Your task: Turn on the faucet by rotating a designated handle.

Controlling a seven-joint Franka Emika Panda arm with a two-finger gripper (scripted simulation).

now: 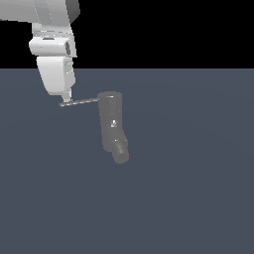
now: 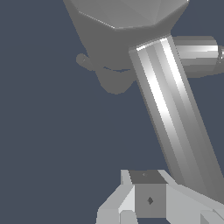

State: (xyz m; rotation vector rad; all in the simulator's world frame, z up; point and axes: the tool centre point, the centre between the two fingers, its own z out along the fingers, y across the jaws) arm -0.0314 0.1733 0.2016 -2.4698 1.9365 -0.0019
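While poised at the handle's tip beside the faucet, gripper opening indiscernible; sideways push judged next.

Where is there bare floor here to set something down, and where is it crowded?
Bare floor lies on the exterior view's right of the faucet and below its spout. Crowded: the exterior view's upper left, where the gripper meets the handle.

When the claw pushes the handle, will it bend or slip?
The handle looks like a straight metal rod, so probably stiff. Its glossy, rounded surface may let the claw slide. Fixed at the faucet top, it likely swings.
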